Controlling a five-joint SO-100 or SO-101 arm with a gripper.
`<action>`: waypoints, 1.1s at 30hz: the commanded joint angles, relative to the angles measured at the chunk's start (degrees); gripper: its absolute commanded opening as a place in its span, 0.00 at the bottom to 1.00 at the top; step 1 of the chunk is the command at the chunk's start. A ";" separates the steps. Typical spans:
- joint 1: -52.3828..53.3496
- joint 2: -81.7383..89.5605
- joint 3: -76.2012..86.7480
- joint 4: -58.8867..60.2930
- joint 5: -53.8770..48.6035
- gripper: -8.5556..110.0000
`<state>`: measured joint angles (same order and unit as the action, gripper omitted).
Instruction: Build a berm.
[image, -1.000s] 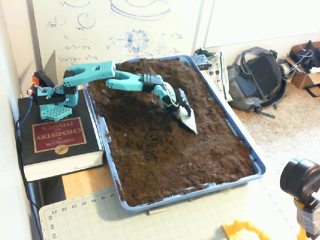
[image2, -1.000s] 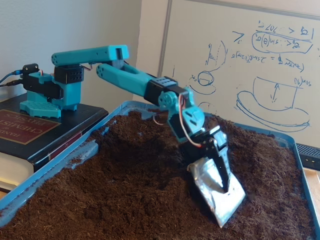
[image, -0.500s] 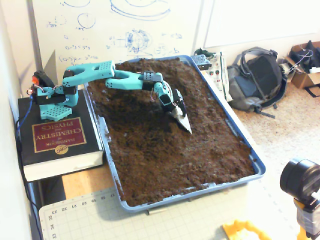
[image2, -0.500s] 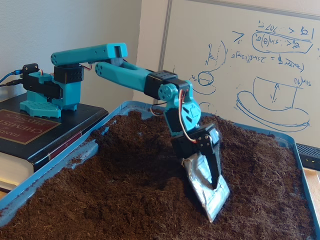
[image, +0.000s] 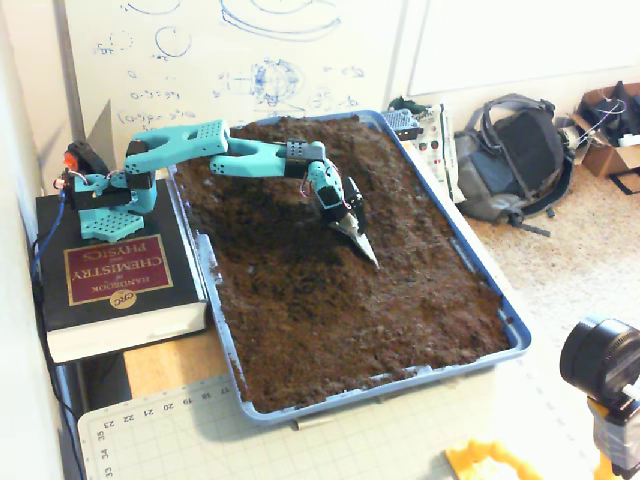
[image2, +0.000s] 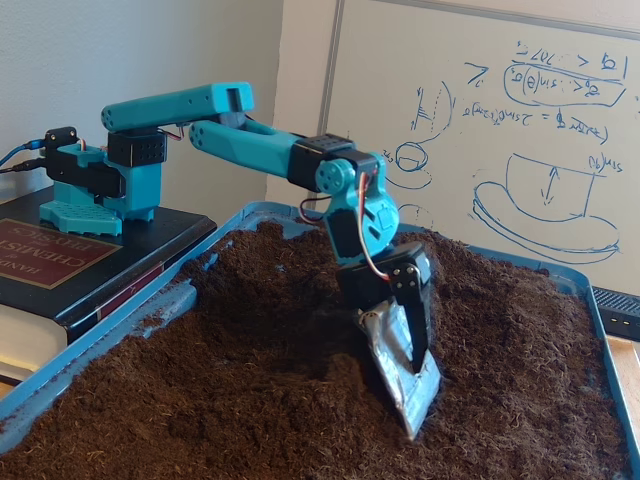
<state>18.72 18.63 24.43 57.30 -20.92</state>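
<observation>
Teal arm (image: 240, 155) sits on a thick chemistry book (image: 110, 280) left of the blue tray (image: 515, 335) in a fixed view; it reaches out over the soil. Gripper (image2: 412, 385) is closed on a silver foil-wrapped blade (image2: 398, 365), black finger lying along its face. Blade is tilted, tip down and touching the soil (image: 340, 310) near the tray's middle; in a fixed view the blade (image: 362, 245) shows as a narrow sliver pointing toward the tray's near right.

Soil fills the tray nearly to the rim. Berm (image2: 290, 250): the raised hump runs along the back of the tray behind and beside the wrist, higher than the flatter soil in front; a dark hollow lies at its foot just left of the blade. In a fixed view, same mound (image: 255, 200) sits in the upper left part of the tray, under the forearm.

Whiteboard (image2: 500, 120) with blue sketches behind the tray. Backpack (image: 510, 155) on the floor to the right, black camera (image: 600, 365) at the lower right corner.
</observation>
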 joint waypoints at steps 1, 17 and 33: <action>2.90 0.53 0.18 5.27 -1.23 0.08; 4.13 19.34 19.16 7.65 -0.26 0.08; 2.81 35.68 13.45 -5.80 6.42 0.08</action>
<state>21.53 44.91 44.21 56.07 -18.02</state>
